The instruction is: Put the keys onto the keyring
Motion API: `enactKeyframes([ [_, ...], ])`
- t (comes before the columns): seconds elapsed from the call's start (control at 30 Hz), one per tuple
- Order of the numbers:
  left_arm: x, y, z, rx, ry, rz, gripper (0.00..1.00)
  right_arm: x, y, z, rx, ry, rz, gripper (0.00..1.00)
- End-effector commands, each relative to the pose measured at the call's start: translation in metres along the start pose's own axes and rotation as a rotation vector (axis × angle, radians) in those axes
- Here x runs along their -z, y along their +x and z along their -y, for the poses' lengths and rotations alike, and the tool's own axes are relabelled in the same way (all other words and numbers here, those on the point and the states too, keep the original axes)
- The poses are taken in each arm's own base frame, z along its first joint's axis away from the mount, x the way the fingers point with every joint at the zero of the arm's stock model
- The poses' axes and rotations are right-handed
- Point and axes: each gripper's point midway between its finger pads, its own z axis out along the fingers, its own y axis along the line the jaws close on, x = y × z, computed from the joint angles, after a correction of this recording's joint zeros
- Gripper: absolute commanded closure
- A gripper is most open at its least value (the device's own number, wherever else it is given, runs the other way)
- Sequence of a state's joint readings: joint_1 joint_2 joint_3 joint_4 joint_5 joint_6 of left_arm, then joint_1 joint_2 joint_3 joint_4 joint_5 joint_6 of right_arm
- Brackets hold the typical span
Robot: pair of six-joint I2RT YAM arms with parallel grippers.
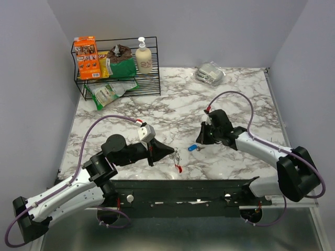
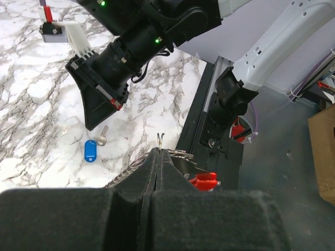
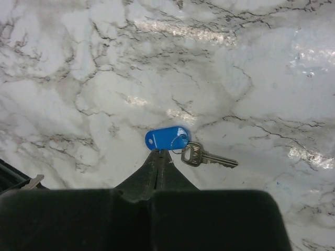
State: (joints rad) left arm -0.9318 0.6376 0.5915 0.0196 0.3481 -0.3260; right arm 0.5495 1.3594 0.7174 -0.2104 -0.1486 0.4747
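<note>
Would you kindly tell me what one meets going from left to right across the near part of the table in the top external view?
The left claw → keyring → blue-tagged key → right claw.

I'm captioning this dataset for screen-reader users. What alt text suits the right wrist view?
The black right gripper, shut, has its fingertips at the lower edge of a bright blue plastic key tag; a small silver metal key joined to the tag lies flat on the white, grey-veined marble table.
</note>
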Motion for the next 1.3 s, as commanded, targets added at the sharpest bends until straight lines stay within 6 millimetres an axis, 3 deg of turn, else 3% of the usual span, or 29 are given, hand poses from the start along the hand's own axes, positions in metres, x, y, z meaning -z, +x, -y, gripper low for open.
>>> enactKeyframes([
  [0.0,0.003,-0.006,0.004,-0.017,0.013,0.019,1.0,0.025,-0.021,-0.022,0.089,-0.09,0.048,1.0],
  [0.07,0.004,-0.006,0.004,-0.023,0.012,0.016,1.0,0.03,-0.026,-0.02,0.114,-0.068,0.069,1.0],
  [0.1,0.005,-0.007,0.004,-0.026,0.008,0.018,1.0,0.03,-0.023,-0.019,0.144,-0.076,0.053,0.8],
  [0.2,0.005,-0.007,0.003,-0.026,0.004,0.017,1.0,0.021,-0.014,-0.013,0.142,-0.054,0.011,0.64],
  [0.4,0.005,-0.006,0.003,-0.024,0.001,0.017,1.0,0.001,0.004,-0.001,0.153,0.042,-0.076,0.48],
  [0.7,0.004,-0.001,0.001,-0.014,0.0,0.006,1.0,-0.023,0.019,0.003,0.171,0.127,-0.157,0.5],
  [1.0,0.004,0.0,0.001,-0.015,0.001,0.005,1.0,-0.034,0.026,0.013,0.169,0.181,-0.193,0.55],
  [1.27,0.004,-0.001,0.002,-0.016,0.002,0.007,1.0,-0.034,0.026,0.013,0.166,0.183,-0.197,0.7],
])
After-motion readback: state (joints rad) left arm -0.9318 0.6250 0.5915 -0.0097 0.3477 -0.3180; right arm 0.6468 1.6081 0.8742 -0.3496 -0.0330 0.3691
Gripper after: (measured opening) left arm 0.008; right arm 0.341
